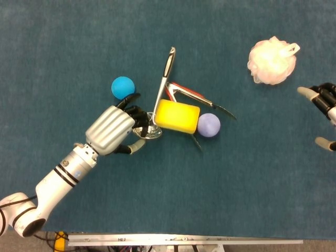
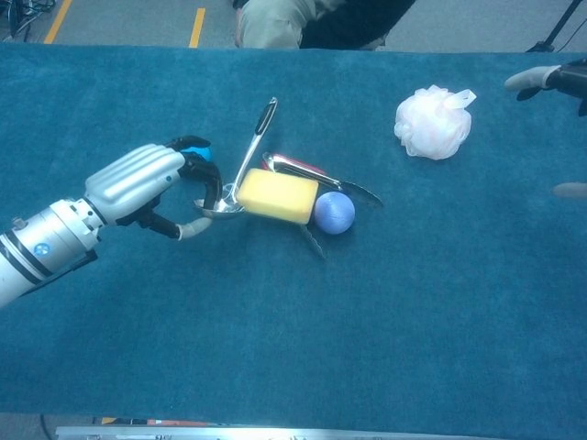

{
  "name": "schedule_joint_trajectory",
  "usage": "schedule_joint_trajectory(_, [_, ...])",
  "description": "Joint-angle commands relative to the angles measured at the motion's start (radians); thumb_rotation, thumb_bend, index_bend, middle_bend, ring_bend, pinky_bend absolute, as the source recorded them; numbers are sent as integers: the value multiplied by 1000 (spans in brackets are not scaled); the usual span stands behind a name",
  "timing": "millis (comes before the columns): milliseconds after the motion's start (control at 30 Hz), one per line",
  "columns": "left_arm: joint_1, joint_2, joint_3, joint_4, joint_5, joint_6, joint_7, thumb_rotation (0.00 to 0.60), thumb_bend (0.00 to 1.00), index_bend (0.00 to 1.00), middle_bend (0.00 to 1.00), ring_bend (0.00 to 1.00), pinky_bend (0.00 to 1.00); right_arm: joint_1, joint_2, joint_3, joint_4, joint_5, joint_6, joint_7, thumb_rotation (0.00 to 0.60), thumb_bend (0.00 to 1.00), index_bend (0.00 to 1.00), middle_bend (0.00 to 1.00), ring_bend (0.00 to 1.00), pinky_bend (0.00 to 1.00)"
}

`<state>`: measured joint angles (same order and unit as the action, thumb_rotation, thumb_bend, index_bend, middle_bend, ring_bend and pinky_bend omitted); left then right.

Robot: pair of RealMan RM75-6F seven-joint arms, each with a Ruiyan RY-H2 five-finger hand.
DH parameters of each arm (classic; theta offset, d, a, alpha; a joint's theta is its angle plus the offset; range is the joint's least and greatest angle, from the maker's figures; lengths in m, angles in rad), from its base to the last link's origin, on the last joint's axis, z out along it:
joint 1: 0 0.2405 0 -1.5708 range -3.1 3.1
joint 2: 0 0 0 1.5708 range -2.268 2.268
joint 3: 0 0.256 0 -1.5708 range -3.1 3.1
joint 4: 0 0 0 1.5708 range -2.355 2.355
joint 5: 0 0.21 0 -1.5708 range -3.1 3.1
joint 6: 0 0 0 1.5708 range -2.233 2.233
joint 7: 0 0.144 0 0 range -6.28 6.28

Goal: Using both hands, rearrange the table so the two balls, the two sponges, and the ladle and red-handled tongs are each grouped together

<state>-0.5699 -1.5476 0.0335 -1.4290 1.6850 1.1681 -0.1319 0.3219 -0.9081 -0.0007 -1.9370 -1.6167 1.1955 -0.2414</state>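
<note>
2 robot hands show; the left robot hand (image 1: 112, 129) grips the ladle (image 1: 159, 95) bowel-end beside the yellow sponge (image 1: 176, 116); the right robot hand (image 1: 324, 103), fingers spread, holds nothing near the white pouf (image 1: 271, 60).

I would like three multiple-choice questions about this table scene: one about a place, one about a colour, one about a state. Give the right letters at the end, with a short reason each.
1. What lies on top of the red-handled tongs?
A. the white bath sponge
B. the yellow sponge
C. the blue ball

2. What colour is the ball beside the yellow sponge?
A. purple
B. green
C. orange

3. How is the left hand now?
A. far from every object
B. at the bowl of the ladle
C. holding the white bath sponge

Answers: 1 B, the yellow sponge covers the tongs' middle. 2 A, the purple ball sits at its side. 3 B, its fingers curl around the bowl end.
</note>
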Motion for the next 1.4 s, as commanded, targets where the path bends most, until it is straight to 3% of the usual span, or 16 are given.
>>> schedule_joint_trajectory(33, [-6,16,-5,-21,9,12,6,600,399,703,442,340,96,0,0,0,0,0,0,-1,600,27,161,256,197,385])
schedule_joint_trajectory(800, [54,217,74,-172,106,137,29,600,399,702,441,340,96,7,-9,5,-1,4,-13,-12,600,27,162,255,197,386])
schedule_joint_trajectory(1100, [73,240,120,-171,177,168,6,600,399,704,440,341,96,8,-13,5,-6,6,-15,-21,600,26,161,255,197,386])
schedule_joint_trajectory(1400, [108,264,131,-164,181,206,13,600,399,706,440,341,96,7,-12,4,-7,6,-14,-22,600,27,161,255,197,385])
